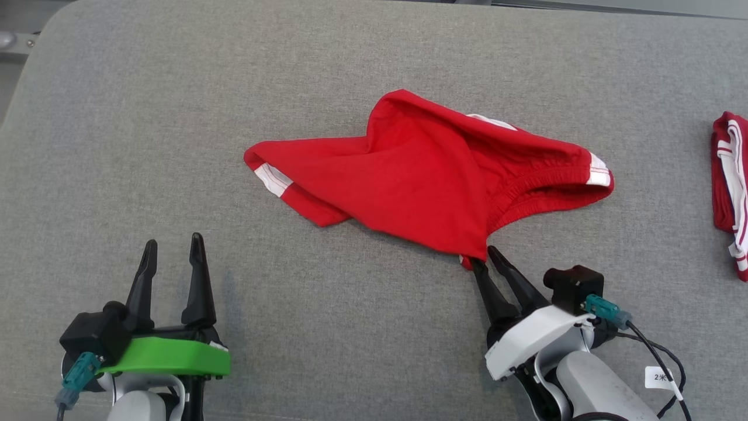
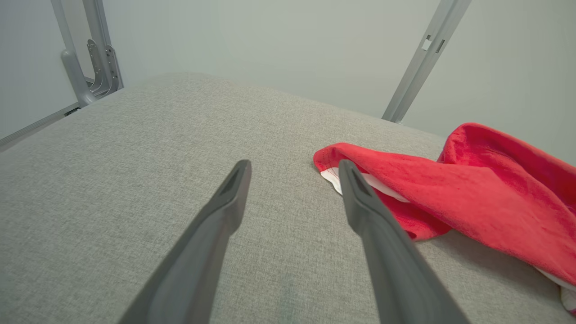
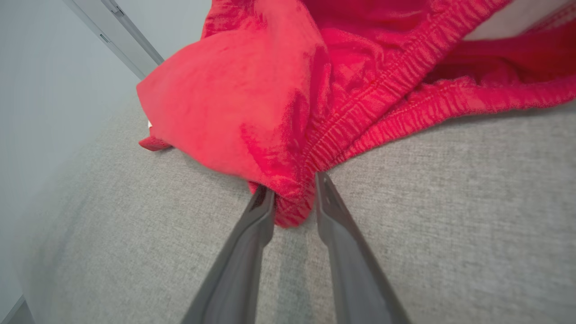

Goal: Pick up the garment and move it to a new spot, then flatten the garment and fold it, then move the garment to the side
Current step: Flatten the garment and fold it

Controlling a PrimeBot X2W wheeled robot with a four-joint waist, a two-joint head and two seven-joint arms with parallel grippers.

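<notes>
On the robot's side of the red garment [image 1: 421, 181], off its left end, the left gripper [image 1: 174, 240] hovers over the flat grey woven-fabric surface [image 1: 175, 117]. Its two long dark tapered fingers rise from a bright green plastic housing [image 1: 169, 356]. They stand wide apart with nothing between them, clear of the cloth. In the left wrist view one finger only overlaps the nearest hem by line of sight.

The red garment itself is a crumpled piece of soft cloth with white stripe trim and a gathered elastic waistband. It lies on the grey surface about midway across. Its left end is a folded hem edged in white, a rumpled peak stands at its far side, and the open waistband makes up its right end.

At the garment's near corner, where the waistband bunches to a point, the right gripper [image 1: 484, 255] reaches in on a white housing. Its dark fingers are drawn narrow, with the bunched red elastic between them. They are still closing on it and have not pinched it yet.

Well to the right of the garment, a second red cloth with white stripes [image 1: 730, 187] lies folded at the edge of the head view.
</notes>
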